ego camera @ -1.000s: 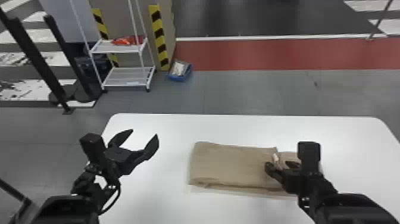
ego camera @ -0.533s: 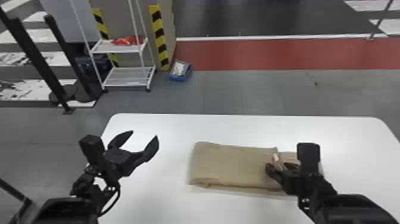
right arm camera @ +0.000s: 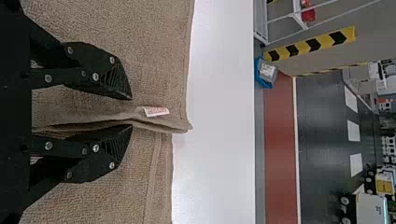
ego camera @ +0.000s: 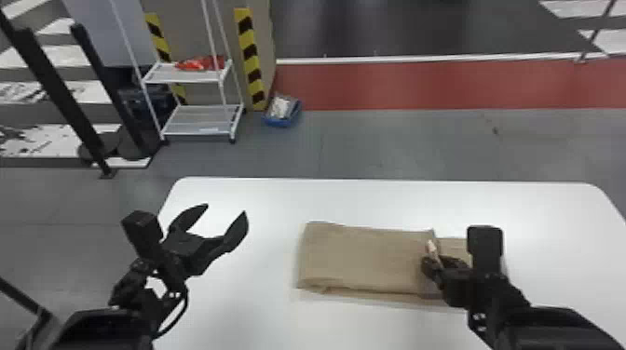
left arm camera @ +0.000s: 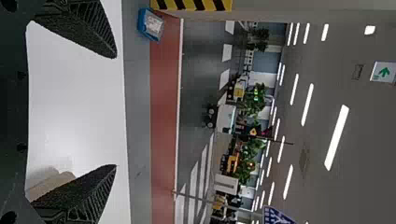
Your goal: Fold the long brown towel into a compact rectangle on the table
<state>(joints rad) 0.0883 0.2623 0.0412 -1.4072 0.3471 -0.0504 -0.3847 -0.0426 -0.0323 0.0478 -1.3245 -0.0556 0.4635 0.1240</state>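
right wrist view: right claw, fingers apart, astride edge of towel; risk: skewed fold, cause: catching one layer. left claw, spread wide.

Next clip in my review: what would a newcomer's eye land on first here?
Probably the brown towel, partly folded on the white table. Next, the right claw at the towel's right part, its fingers either side of a layer's edge with a small pale tag. Then the left claw, wide open, left of the towel.
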